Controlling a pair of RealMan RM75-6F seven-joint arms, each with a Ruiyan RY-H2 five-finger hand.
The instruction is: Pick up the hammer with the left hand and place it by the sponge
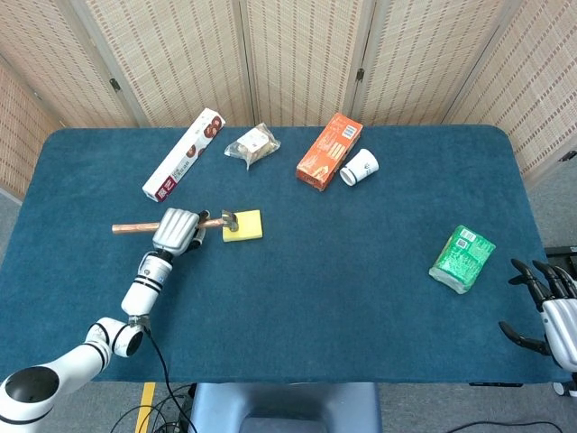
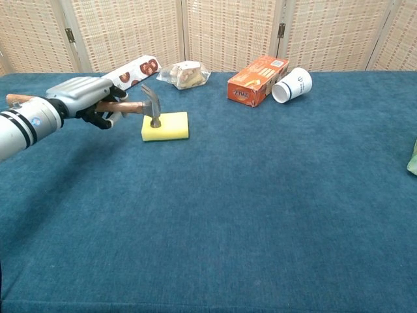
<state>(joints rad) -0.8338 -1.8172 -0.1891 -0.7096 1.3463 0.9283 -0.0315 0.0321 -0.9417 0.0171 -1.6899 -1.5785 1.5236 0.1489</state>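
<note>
We see the left hand [image 1: 178, 229] grasping the hammer [image 2: 133, 107] by its handle, its head at the yellow sponge's [image 1: 244, 225] left edge. The right hand [image 1: 552, 307] hangs released off the desk [image 1: 361, 298].

Left hand [image 1: 178, 228] clenched, right hand [image 1: 552, 311] open

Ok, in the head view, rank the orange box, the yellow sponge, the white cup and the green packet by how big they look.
1. Orange box, largest.
2. Green packet.
3. Yellow sponge and white cup look much alike; I would not rank them.
</note>
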